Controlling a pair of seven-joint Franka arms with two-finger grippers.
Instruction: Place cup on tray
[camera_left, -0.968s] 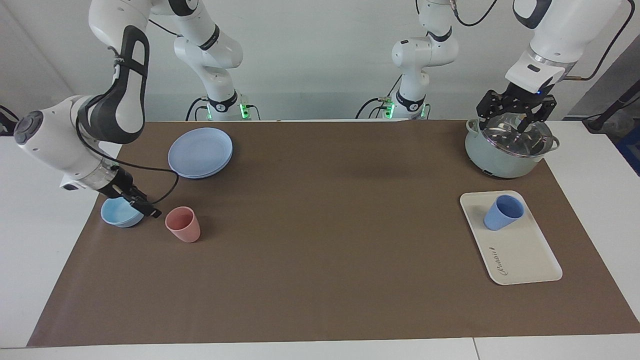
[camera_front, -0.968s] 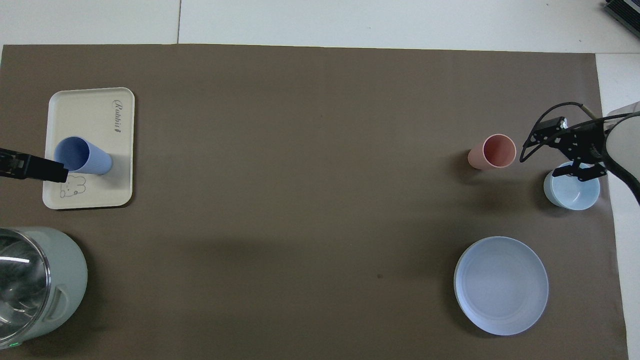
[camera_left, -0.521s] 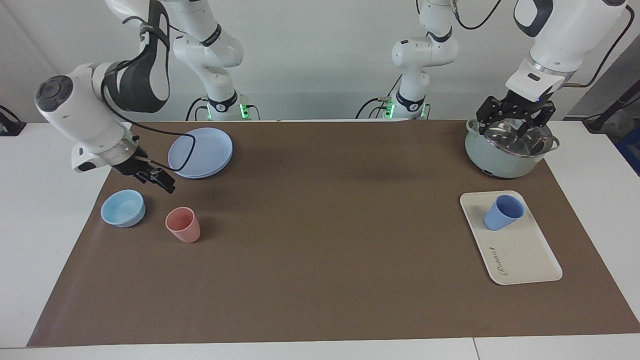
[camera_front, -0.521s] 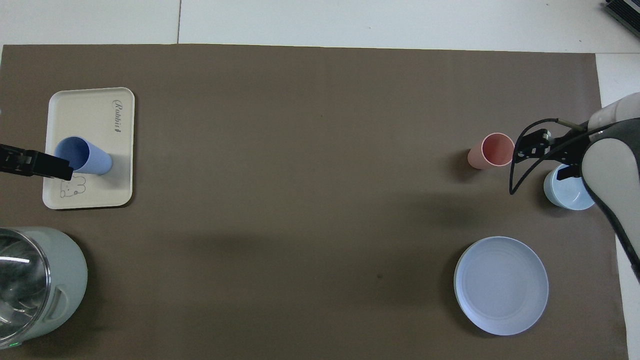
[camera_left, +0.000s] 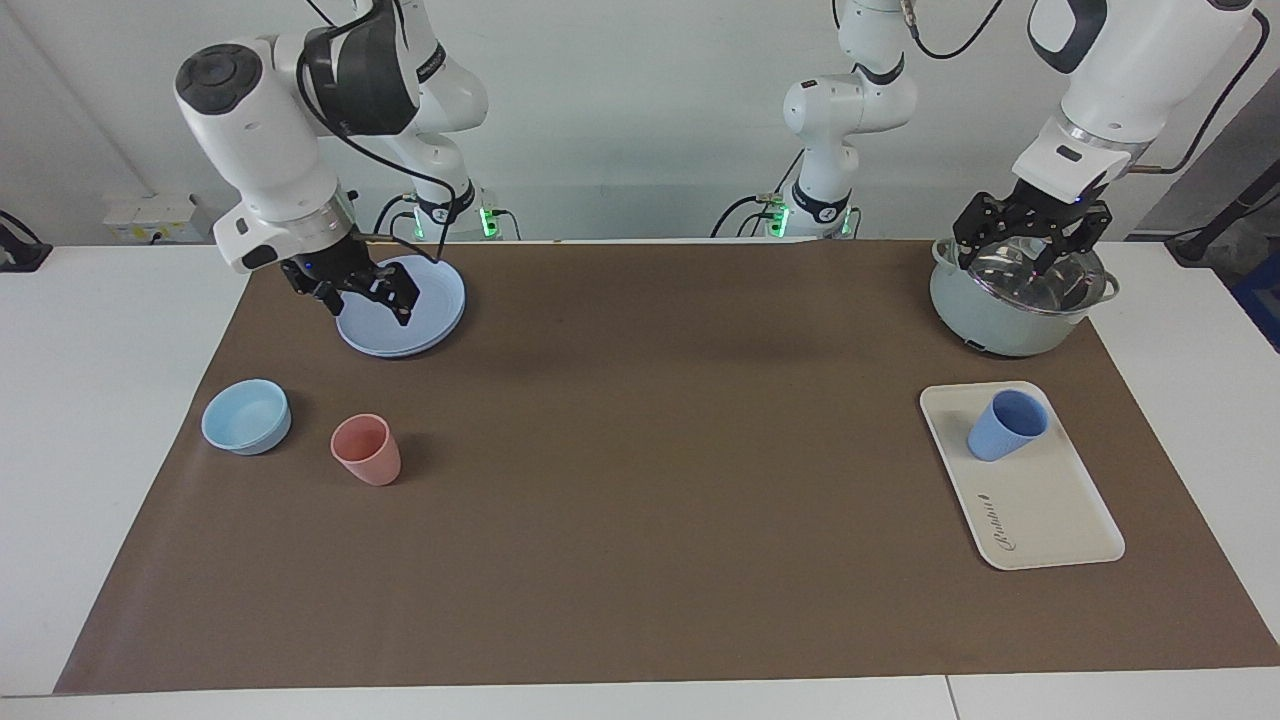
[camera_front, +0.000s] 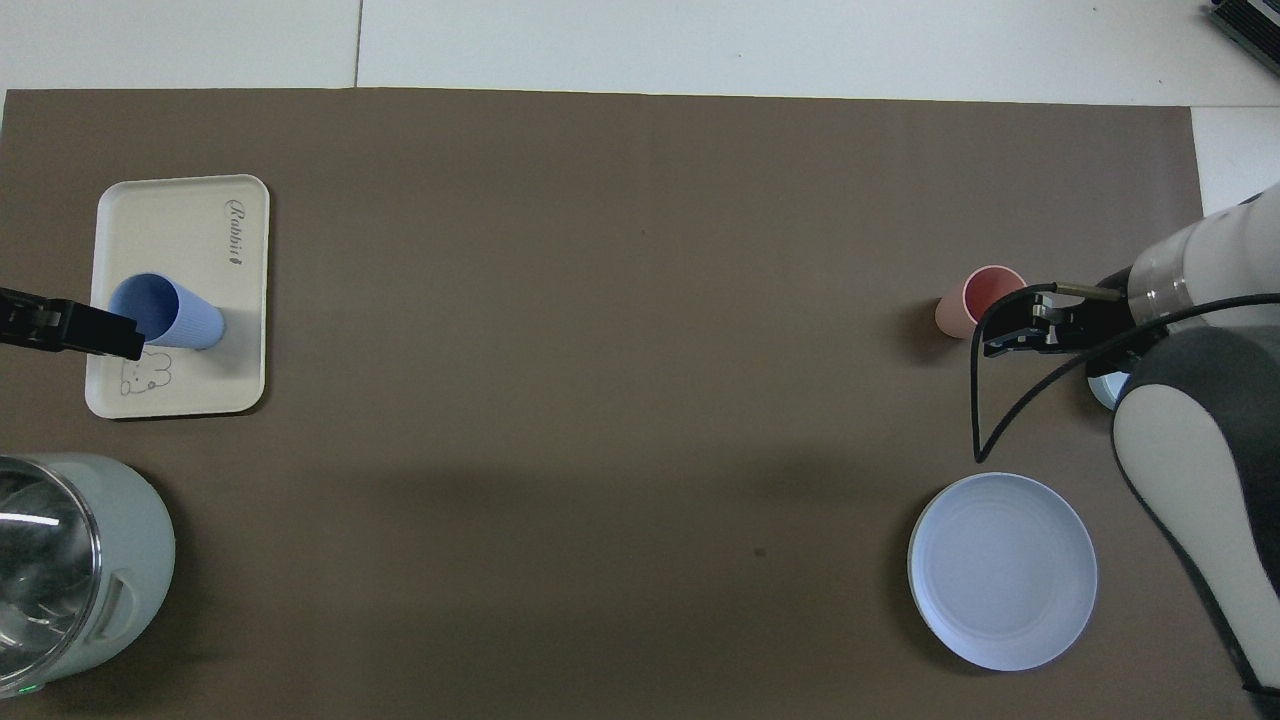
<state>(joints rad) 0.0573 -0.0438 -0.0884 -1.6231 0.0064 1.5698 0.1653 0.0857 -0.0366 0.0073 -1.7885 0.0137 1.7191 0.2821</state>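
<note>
The periwinkle-blue cup (camera_left: 1005, 425) (camera_front: 165, 312) stands upright on the cream tray (camera_left: 1050, 510) (camera_front: 180, 230), at the tray's end nearer the robots, close to the bear drawing. Nothing touches the cup. My left gripper (camera_left: 1030, 255) hangs open and empty high over the tray; in the overhead view one of its fingers (camera_front: 90, 333) juts in beside the cup. High over the table near the salmon-pink tumbler my right gripper (camera_left: 365, 300) (camera_front: 1010, 335) hangs open and empty as well.
A pale green pot (camera_left: 1015, 310) (camera_front: 100, 560) stands nearer the robots than the tray. At the right arm's end are a blue plate (camera_left: 435, 300) (camera_front: 1000, 570), a salmon-pink tumbler (camera_left: 367, 450) (camera_front: 975, 300) and a light-blue bowl (camera_left: 246, 415).
My right arm has lifted away from the light-blue bowl and swung inward, high over the table near the tumbler. The left gripper has hardly moved, high over the tray. The cup has stayed on the tray.
</note>
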